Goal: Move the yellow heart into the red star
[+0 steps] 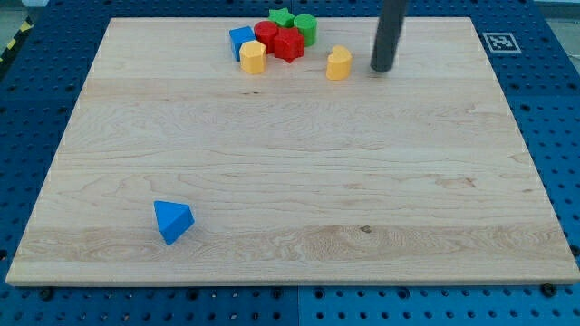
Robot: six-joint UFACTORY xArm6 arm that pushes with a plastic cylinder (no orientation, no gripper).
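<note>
The yellow heart (339, 63) lies near the view's top, right of a cluster of blocks and apart from it. The red star (289, 44) sits in that cluster, a short way to the heart's upper left. My tip (381, 69) stands on the board just right of the yellow heart, with a small gap between them. The rod rises out of the view's top.
The cluster also holds a red round block (265, 33), a blue block (241, 40), a yellow block (253, 57), a green star (281, 17) and a green block (305, 27). A blue triangle (172, 221) lies at the lower left. The wooden board (290, 181) rests on a blue pegboard.
</note>
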